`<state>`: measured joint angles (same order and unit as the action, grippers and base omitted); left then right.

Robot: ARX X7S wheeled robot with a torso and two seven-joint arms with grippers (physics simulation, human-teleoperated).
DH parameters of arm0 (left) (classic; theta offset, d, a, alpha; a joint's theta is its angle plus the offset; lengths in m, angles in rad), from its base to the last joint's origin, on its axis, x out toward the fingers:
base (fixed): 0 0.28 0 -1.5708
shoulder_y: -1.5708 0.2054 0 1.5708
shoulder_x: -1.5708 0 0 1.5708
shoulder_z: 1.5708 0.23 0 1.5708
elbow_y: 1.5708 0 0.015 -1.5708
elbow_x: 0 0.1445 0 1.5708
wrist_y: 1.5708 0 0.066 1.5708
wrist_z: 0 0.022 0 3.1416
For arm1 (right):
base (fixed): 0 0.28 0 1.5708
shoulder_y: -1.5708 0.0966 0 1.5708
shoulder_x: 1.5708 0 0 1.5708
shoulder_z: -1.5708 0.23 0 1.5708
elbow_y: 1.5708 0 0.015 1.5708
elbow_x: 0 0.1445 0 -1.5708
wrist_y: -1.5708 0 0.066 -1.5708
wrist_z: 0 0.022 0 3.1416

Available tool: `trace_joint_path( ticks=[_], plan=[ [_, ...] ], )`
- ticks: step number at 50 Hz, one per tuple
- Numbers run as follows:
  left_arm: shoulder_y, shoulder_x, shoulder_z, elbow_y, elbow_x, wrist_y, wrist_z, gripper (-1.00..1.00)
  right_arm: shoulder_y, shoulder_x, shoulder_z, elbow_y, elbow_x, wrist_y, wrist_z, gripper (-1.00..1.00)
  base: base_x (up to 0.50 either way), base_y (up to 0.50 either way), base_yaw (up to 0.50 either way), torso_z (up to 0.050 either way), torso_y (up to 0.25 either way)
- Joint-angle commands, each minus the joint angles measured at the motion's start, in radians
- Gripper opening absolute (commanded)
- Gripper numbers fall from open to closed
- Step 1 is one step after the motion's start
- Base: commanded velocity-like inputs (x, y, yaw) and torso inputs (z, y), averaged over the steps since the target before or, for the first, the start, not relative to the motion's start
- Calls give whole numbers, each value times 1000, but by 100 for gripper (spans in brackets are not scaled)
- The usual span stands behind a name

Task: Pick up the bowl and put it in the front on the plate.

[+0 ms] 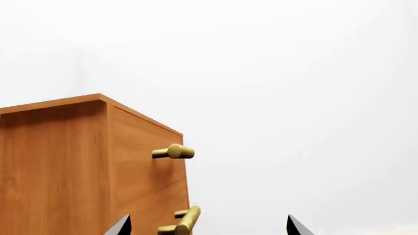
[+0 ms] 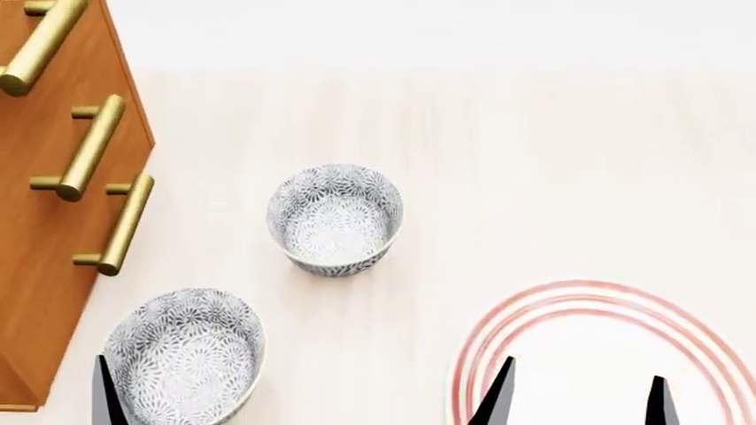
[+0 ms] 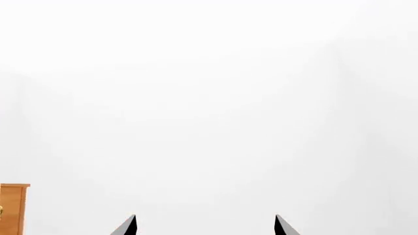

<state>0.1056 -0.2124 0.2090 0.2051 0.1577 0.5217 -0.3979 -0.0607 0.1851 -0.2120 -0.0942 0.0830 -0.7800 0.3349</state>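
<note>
- The front patterned bowl (image 2: 183, 354) sits by the near left corner of the pale wooden tabletop (image 2: 532, 177), just beside the wooden cabinet (image 2: 48, 266) with brass handles (image 2: 88, 146).
- A second patterned bowl (image 2: 335, 218) stands farther back.
- The red-ringed plate (image 2: 567, 305) lies at the near edge, right.
- Left gripper (image 1: 207, 226) and right gripper (image 2: 579, 394) both spread wide, holding nothing.
</note>
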Motion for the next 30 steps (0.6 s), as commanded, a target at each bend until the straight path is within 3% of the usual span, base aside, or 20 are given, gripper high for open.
trace_joint_path(
  ticks=[1, 5, 13, 19, 25, 30],
  plan=[
    [0, -4, 6, -2, 1, -3, -7, 100, -1, 6, -6, -1, 1, 2, 6, 100, 0, 0, 0, 0, -250],
    [0, -5, 7, 0, 9, -9, -12, 100, -1, 7, -7, -5, 1, 6, 10, 100, 0, 0, 0, 0, -229],
    [4, -12, 9, 1, -3, 34, -23, 100, 13, 10, 0, -22, -11, 36, 23, 100, 0, 0, 0, 0, -5],
    [8, -14, 10, 13, -5, 32, -29, 100, 49, 26, 6, -133, 15, 166, 34, 100, 0, 0, 0, 0, 0],
    [7, -16, 14, 15, -14, 28, -30, 100, 205, 57, 0, -238, 19, 477, 38, 100, 0, 0, 0, 0, 0],
    [7, -18, 19, 14, -21, 21, -29, 100, 435, 73, -10, -239, 101, 909, 9, 100, 0, 0, 0, 0, 0]
  ],
)
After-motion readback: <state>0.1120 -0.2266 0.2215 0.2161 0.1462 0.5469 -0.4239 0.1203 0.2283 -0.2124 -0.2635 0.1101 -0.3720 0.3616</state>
